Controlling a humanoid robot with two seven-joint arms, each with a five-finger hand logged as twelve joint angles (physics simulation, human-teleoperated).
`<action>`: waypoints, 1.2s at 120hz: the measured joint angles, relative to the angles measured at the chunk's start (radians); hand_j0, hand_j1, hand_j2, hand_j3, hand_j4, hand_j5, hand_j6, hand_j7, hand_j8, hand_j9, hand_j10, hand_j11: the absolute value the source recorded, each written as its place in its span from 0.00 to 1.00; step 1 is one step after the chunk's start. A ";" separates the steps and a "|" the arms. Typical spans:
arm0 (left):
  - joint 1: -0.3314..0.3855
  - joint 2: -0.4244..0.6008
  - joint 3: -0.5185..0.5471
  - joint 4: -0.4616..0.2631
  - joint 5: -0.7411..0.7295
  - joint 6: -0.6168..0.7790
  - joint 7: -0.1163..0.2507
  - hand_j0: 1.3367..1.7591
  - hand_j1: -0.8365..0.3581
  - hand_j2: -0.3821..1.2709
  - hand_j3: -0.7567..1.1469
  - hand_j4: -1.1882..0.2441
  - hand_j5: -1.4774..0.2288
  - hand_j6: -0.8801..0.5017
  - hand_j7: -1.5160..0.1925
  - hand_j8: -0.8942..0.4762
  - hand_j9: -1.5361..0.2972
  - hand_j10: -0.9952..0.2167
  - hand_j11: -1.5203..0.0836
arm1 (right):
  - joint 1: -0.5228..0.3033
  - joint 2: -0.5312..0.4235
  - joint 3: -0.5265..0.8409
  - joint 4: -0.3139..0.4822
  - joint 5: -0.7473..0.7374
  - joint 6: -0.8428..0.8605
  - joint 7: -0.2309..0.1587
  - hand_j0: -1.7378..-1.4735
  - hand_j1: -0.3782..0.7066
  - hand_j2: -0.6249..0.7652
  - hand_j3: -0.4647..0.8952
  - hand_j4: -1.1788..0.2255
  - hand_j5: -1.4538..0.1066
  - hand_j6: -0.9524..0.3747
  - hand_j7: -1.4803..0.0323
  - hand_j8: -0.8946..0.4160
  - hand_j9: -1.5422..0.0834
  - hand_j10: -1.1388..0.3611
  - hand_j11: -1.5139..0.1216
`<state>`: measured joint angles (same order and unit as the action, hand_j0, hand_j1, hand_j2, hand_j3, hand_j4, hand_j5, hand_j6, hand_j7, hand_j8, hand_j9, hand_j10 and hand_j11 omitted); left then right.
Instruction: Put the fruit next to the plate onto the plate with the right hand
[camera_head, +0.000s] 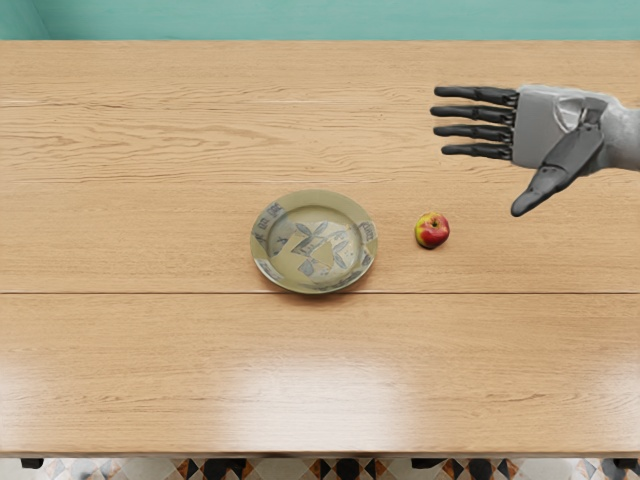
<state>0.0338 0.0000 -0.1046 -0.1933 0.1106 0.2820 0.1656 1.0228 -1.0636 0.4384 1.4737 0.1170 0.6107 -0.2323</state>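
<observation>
In the head view, a broad light-brown wooden table (200, 350) with clear grain fills nearly the whole picture. A thin seam runs across it from left to right, just nearer than the plate. Beyond the table's far edge there is a strip of teal wall (300, 18), and below its near edge a narrow band of patterned floor tiles (300, 468).

A round, shallow ceramic plate (262, 240), olive-cream with blue-grey leaf-like markings, lies flat near the middle of the table. Nothing is on it.

A small red apple with a yellow patch (432, 230) sits on the bare wood just to the right of the plate. It is close to the rim but does not touch it, with a strip of table showing between the two.

The robot's right hand (525, 135), which has a grey palm and black digits, comes in from the right edge. It hovers to the far right of the apple, clear of both fruit and plate. Its four fingers (475, 93) are stretched out straight, pointing left and slightly apart from one another. The thumb (540, 188) angles toward the near side. The hand is fully spread and holds nothing.
</observation>
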 joint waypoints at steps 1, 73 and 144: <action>0.000 0.000 0.000 0.000 0.000 0.000 0.000 0.76 0.74 0.26 0.40 0.66 0.68 0.46 0.70 0.47 0.66 0.62 0.75 | 0.000 0.000 0.000 0.000 0.000 0.000 -0.001 0.30 0.07 0.45 0.34 0.81 0.90 0.69 0.95 0.66 0.92 0.74 0.90; 0.000 0.000 0.000 0.000 0.000 0.000 0.000 0.76 0.74 0.26 0.40 0.66 0.68 0.46 0.70 0.47 0.66 0.62 0.75 | 0.153 0.112 -0.325 0.185 -0.749 -0.881 -0.120 0.30 0.07 0.45 0.34 0.81 0.90 0.68 0.94 0.65 0.92 0.73 0.89; 0.000 0.000 0.000 0.000 0.000 0.000 0.000 0.76 0.74 0.26 0.40 0.66 0.68 0.46 0.70 0.47 0.66 0.62 0.75 | 0.753 0.682 -1.138 0.217 -0.353 -1.220 -0.232 0.30 0.25 0.42 0.34 0.69 0.76 0.56 0.80 0.52 0.78 0.62 0.76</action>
<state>0.0337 0.0000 -0.1043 -0.1933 0.1105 0.2821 0.1657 1.7755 -0.3819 -0.6998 1.6910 -0.2364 -0.6095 -0.4644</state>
